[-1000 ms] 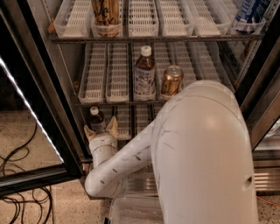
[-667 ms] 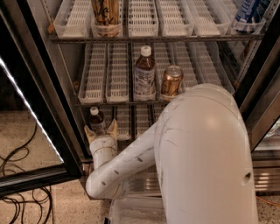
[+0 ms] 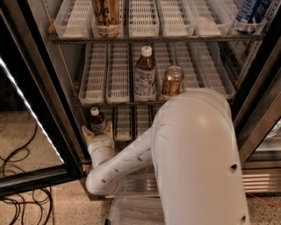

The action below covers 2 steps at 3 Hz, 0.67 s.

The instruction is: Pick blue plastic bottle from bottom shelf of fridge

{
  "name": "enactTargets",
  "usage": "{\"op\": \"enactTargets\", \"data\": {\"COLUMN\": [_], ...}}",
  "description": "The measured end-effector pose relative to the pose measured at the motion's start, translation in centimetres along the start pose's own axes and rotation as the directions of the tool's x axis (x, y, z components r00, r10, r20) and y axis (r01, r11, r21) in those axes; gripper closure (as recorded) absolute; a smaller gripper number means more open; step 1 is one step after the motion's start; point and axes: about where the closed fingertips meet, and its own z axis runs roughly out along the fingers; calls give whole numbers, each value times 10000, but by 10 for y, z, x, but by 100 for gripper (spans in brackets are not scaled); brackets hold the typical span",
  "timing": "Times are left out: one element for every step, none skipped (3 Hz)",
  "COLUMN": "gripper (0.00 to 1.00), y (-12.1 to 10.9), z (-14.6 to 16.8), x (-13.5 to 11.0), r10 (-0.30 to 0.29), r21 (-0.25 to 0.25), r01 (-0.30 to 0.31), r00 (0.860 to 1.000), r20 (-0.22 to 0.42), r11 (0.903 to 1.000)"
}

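Note:
The blue plastic bottle [image 3: 97, 118], small with a white cap and dark contents, stands at the left end of the bottom shelf [image 3: 123, 124] of the fridge [image 3: 66, 94]. My gripper [image 3: 97, 130] reaches into that shelf from the lower left. Its tan fingers [image 3: 86, 132] stand on either side of the bottle's lower body, with the jaws apart. My white arm [image 3: 193, 154] fills the lower right of the view and hides the right part of the bottom shelf.
On the middle shelf stand a taller white-capped brown bottle [image 3: 145, 74] and a gold can [image 3: 171, 81]. A tall can [image 3: 107, 15] and a blue pack [image 3: 250, 13] sit on the upper shelf. The open glass door [image 3: 30, 110] is at left, with cables [image 3: 17, 169] on the floor.

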Motion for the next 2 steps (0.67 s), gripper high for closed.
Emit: {"op": "enactTargets", "data": {"gripper": [29, 38], "y": [13, 16], "z": [21, 42], "x": [1, -2], "r10": [-6, -462], "r21": [-467, -339], "r01": [12, 472], "r00": [9999, 9985], "r20": [133, 302], "r11": [9989, 9983]}}
